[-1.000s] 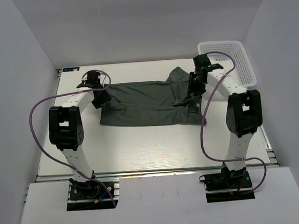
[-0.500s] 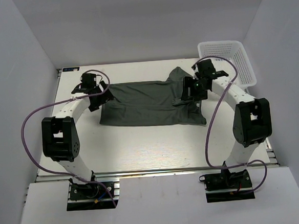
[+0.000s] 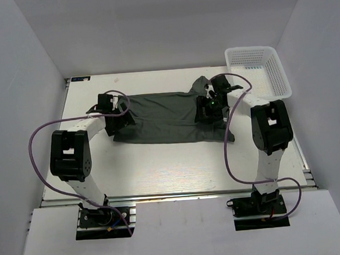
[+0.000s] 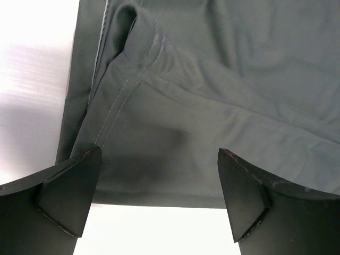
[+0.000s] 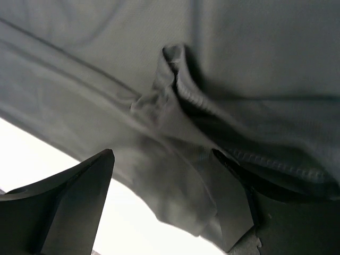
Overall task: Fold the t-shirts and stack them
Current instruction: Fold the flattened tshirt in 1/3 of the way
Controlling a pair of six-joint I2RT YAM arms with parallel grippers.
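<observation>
White worktop [image 3: 161,163]: t-shirt [image 3: 163,119] lies flat, long axis running left to right.
Left gripper [image 4: 159,154] sits over its left edge and right gripper [image 5: 162,156] over its right end; both are spread wide, holding nothing.

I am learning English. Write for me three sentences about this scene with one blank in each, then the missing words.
1. The grey-green t-shirt lies on the white ___.
2. The mesh basket stands at its far ___ corner.
3. The left gripper and the right gripper both have their jaws ___.
Missing words: table; right; open.
</observation>
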